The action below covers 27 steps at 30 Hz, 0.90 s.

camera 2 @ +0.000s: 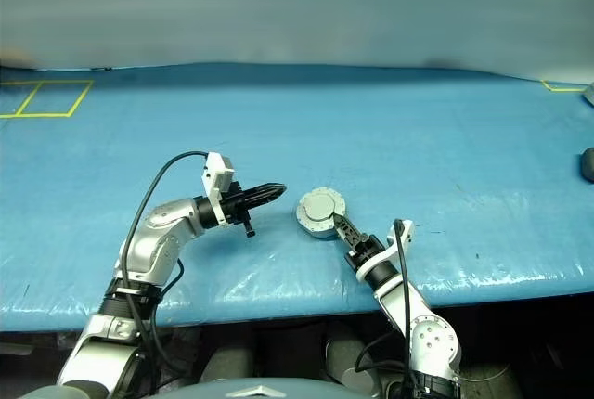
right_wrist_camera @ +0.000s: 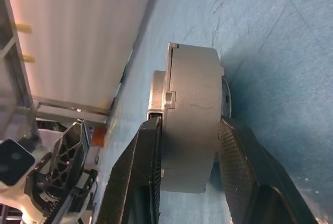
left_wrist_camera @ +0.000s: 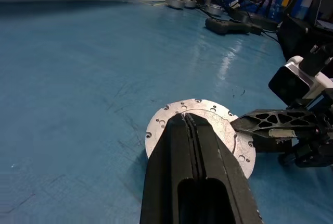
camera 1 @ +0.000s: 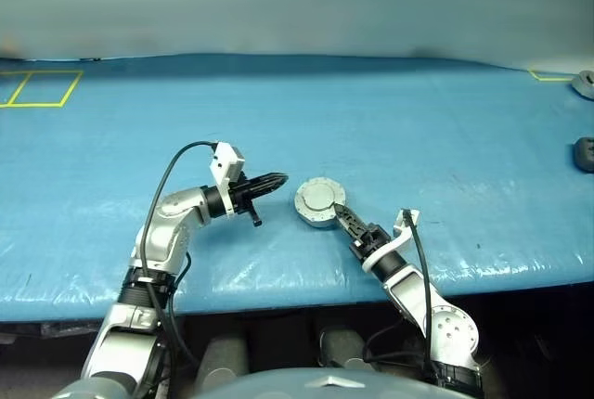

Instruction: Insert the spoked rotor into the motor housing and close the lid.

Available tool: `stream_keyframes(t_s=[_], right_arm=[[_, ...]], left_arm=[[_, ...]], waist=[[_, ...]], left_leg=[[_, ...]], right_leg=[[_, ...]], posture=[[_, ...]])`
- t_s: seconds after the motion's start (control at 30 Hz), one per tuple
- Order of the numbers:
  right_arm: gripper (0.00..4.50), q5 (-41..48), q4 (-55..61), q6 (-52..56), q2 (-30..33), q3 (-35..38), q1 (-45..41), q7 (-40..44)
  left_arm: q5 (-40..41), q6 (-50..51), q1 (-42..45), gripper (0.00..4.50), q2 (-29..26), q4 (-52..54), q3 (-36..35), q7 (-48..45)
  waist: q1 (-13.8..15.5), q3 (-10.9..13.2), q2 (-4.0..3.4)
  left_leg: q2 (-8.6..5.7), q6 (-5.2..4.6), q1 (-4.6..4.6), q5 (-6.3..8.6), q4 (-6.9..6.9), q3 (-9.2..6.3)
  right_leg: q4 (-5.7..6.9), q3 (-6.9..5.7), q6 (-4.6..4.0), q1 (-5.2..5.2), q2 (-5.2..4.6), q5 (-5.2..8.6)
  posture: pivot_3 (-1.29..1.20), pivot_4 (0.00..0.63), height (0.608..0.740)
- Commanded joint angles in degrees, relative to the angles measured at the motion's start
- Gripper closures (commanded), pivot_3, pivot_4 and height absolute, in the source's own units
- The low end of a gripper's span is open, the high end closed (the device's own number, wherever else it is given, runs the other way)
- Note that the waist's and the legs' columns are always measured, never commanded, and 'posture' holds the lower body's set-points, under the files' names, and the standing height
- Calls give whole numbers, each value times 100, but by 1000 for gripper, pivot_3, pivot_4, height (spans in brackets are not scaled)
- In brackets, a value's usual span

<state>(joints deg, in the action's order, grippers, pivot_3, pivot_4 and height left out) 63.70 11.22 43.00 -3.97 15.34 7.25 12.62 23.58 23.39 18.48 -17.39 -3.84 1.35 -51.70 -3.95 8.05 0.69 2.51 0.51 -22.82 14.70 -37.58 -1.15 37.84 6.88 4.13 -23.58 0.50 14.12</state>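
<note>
Right pincer (camera 1: 340, 212) level on motor housing (camera 1: 318, 201)

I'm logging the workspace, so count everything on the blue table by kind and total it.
Closed motor housing, lid on, held by right gripper: 1
Grey round parts at the far right edge: 3
Dark objects at the far right edge: 1
Total: 5

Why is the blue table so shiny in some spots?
In the left wrist view, light glares white off the blue table cover beyond the motor housing; in the left eye view, its wrinkled front edge glints too.
</note>
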Motion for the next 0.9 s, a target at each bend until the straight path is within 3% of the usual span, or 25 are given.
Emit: stream_keyframes(t_s=[0.03,0.27,0.37,0.47,0.83,0.9], right_arm=[[3304,635,501,-53,-148,-3,-167,138],[3304,1140,894,-178,-220,-178,-561,22],[3304,1279,1021,-185,-155,-276,-720,-91],[3304,1458,1121,-187,-91,-357,-862,-155],[3304,1703,1257,-38,317,-679,-1004,-296],[3304,1705,1277,-5,419,-709,-992,-320]], left_arm=[[477,412,-127,4500,122,467,-341,359],[1046,836,-560,4500,292,813,-747,848],[1696,1124,-794,4329,420,1072,-1048,888],[2160,1298,-985,3604,489,1196,-1247,880],[3154,1782,-1363,52,673,1573,-1213,890],[3398,1759,-1292,52,827,1606,-1266,919]], waist=[[5,20,-13],[-7,47,-27],[5,47,-27],[19,47,-26],[13,48,-25],[15,48,-25]], left_leg=[[-1,0,-11,0,0,0],[0,0,-47,0,2,-3],[0,1,-76,0,0,-9],[-2,1,-94,-1,-1,-8],[-5,2,-93,-1,-10,-8],[-4,2,-93,-1,-15,-8]], right_leg=[[0,-1,2,-10,0,-1],[-2,-2,-24,-44,2,-16],[-1,-7,-27,-70,2,-18],[-1,-6,-29,-88,-2,-20],[4,-6,-29,-86,-1,-20],[5,-6,-29,-85,0,-21]], posture=[[0,150,740],[0,150,740],[0,150,740],[0,150,740],[0,150,740],[0,150,740]])
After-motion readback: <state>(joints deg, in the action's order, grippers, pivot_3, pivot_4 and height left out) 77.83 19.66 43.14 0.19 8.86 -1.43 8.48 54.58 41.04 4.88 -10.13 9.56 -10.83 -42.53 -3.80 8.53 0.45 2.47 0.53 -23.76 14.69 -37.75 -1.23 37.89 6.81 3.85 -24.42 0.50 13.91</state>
